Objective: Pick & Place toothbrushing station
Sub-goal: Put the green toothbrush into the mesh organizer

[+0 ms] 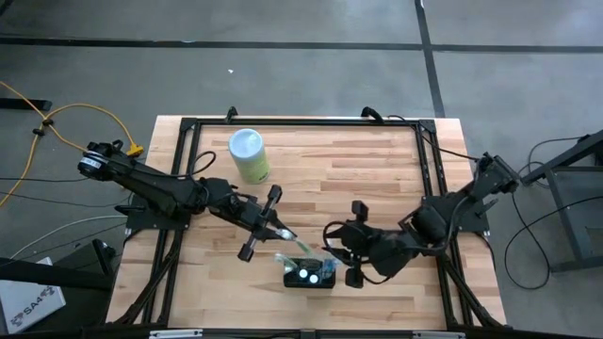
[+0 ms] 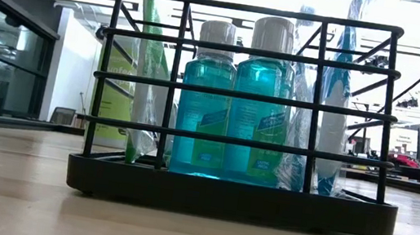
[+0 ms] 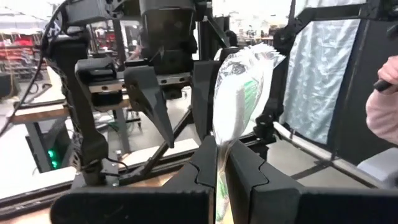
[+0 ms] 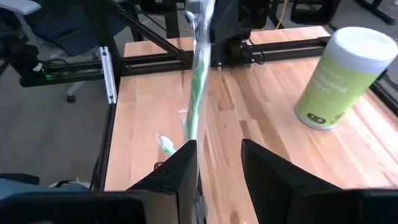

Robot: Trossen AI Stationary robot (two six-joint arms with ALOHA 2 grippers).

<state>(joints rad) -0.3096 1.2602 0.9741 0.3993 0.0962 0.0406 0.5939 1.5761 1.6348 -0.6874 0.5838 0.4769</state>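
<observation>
A robotics lab or workshop: a wooden bench table in a black metal frame on grey concrete floor, yellow cable trailing beyond the left arm.

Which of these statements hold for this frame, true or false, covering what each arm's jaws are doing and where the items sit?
1. The left gripper has its jaws shut on a plastic-wrapped green toothbrush. True.
2. The black wire-sided holder stands empty. False: it holds two blue liquid bottles and wrapped toothbrushes.
3. The pale green cylinder with a whitish top stands on the wooden table, apart from the holder. True.
4. The right gripper has its jaws shut tight. False: a gap shows between them.
</observation>
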